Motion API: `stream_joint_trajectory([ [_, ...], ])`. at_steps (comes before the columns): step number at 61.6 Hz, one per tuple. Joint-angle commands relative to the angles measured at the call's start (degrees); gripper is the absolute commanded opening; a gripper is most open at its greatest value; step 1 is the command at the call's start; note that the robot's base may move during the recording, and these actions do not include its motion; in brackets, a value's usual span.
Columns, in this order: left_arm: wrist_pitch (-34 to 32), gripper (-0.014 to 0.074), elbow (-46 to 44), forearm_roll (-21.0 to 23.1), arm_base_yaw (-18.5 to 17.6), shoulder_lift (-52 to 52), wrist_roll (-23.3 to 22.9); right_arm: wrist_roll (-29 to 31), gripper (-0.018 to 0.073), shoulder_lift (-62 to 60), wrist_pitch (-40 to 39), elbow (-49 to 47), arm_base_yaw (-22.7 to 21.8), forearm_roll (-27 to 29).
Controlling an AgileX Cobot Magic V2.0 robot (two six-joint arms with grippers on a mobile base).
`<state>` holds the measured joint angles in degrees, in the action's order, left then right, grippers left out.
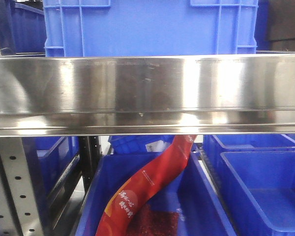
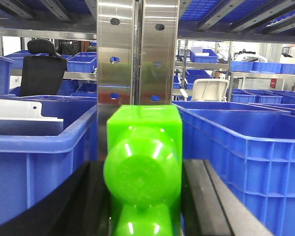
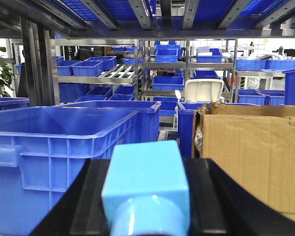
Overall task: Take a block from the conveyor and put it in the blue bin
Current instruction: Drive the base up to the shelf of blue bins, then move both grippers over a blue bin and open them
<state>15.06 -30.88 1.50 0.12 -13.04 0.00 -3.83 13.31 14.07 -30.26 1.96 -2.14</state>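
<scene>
Wrist-mounted views — my left tool [image 2: 144, 169] clamps a green block [image 2: 142, 142]; my right tool [image 3: 147, 166] clamps a light-blue block [image 3: 146, 184] — both cut off below.

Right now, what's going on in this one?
Both arms appear loaded. The left tool grips a green block, and the right tool grips a light blue block. Open blue bins stand just ahead of each. The front view shows a steel shelf rail and a lower bin holding a red packet. The conveyor is out of view.
</scene>
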Motion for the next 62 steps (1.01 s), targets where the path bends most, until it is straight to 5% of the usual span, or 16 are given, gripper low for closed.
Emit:
stream_joint_trajectory([
  [1, -1.07, -0.0111, -0.06, 0.34, 0.14, 0.2, 0.0, 0.32, -0.0167, -0.1, -1.29, -0.03, 0.0, -0.44],
  [36, -7.72, -0.0111, -0.06, 0.34, 0.14, 0.05, 0.0, 0.32, -0.0167, 0.44, -1.29, -0.03, 0.0, 0.53],
  [62, -2.28, -0.0111, -10.38, 0.99, 0.14, -12.72, 0.0, 0.32, -0.0167, 9.37, -1.04, -7.46, 0.0, 0.76],
])
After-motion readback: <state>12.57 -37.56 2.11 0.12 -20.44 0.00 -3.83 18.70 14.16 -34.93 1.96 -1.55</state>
